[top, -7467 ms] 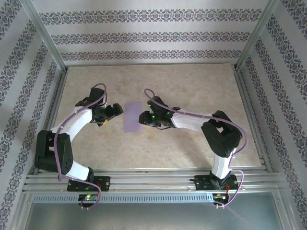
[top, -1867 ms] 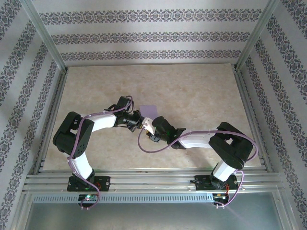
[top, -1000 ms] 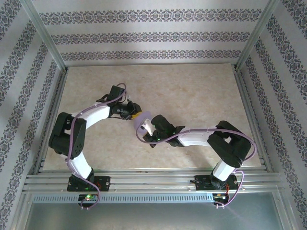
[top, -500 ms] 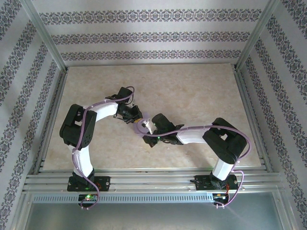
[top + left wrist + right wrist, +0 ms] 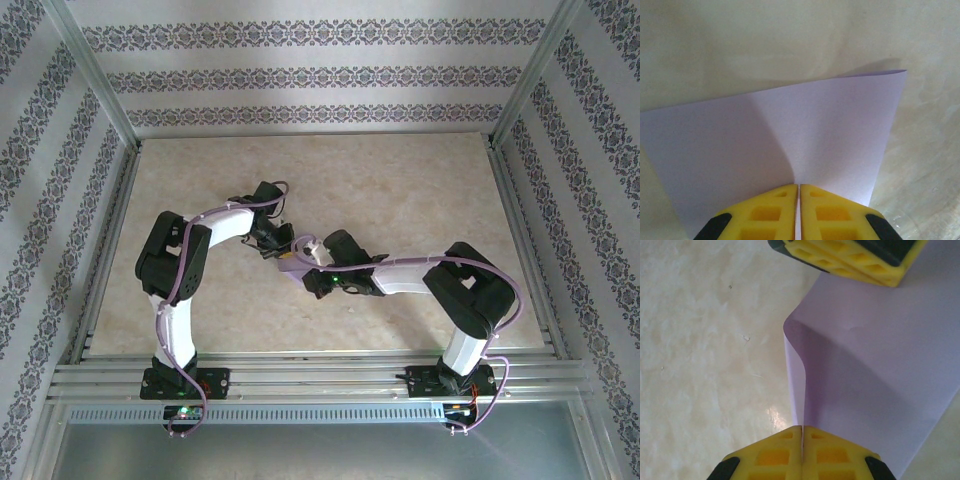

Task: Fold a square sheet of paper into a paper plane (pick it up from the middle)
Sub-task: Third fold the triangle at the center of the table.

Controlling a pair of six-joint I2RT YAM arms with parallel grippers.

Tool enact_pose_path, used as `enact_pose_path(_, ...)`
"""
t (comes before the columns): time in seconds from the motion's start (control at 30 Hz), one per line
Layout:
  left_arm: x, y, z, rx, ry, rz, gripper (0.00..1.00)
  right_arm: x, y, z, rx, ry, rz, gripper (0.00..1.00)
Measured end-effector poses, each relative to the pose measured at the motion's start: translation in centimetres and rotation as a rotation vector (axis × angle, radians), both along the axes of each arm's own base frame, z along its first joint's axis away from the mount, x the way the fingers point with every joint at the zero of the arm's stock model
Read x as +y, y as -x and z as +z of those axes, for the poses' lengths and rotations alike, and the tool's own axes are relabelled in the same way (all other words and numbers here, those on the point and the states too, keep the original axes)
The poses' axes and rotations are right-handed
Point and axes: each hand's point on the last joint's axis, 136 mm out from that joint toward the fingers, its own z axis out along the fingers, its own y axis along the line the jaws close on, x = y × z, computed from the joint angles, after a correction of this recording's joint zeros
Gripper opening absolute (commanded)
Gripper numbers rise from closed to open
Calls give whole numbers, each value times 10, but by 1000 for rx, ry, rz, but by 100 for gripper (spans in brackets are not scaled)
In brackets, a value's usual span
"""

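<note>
Both arms have drawn in to the middle of the worktop [image 5: 400,180] since the sheet [image 5: 815,130] lay flat and untouched between them, and the left arm has tucked in closer over the last moment. Nearest in the right wrist view, at lower centre, the right pincer [image 5: 802,432] has its fingers together, clamped on one edge of the paper. From there the sheet runs up and to the right, its left margin curling over. It runs on under the left pincer [image 5: 852,252] at the top edge of the frame, pressed shut on the far side. So the sheet rests on the worktop, held down by the left pincer, with only the edge in the right one seemingly lifted, judging by its shadow. A soft bend runs from one pincer toward the other, and the next fold probably turns on that line. Neither arm is nearer, as the right holds an edge and the left presses down on the sheet.
</note>
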Motion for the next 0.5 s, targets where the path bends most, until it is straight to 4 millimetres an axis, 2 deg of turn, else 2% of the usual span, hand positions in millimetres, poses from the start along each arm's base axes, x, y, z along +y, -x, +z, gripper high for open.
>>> enact_pose_path(0.2,-1,0,0,-6,-20,-35,10,3,-8,4,-2,-6,-13,1)
enact_pose_path(0.5,-1,0,0,-10,-28,-60,9,1,-11,-3,19,21,-35,1)
